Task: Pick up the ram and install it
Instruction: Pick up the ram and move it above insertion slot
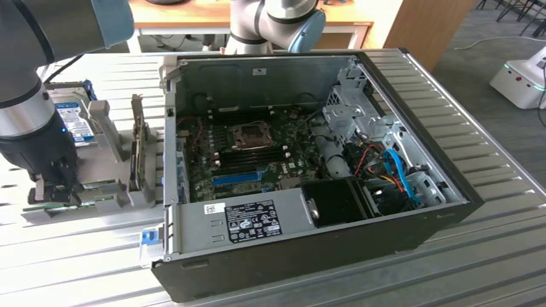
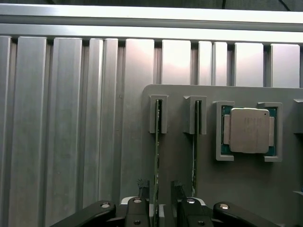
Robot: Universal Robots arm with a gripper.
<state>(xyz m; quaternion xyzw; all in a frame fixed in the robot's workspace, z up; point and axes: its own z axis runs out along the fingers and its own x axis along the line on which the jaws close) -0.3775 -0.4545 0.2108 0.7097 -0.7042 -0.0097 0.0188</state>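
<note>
Claw on the grey robot arm hangs low over a flat grey plastic holder tray. Its two dark fingers are open only a little, one on each side of a slim green circuit-board ram stick that stands on its long edge in the tray. A narrow gap shows on both sides of the ram stick, so the claw straddles it and grips nothing. The far end of the ram stick sits in a small upright grey bracket. Just beside it, a second green memory stick stands in the same way in a bracket of its own. Beyond that second stick, a square silver processor chip lies flat in a framed pocket of the tray. In the exterior view the claw is far to the exterior view's left, down over the tray, near a hard drive with a blue label. The tray rests on a ribbed aluminium desk, close beside a large open black computer case. Inside the case lies a green motherboard with a square processor socket, long black memory slots just below it, and a bright blue expansion slot.
</note>
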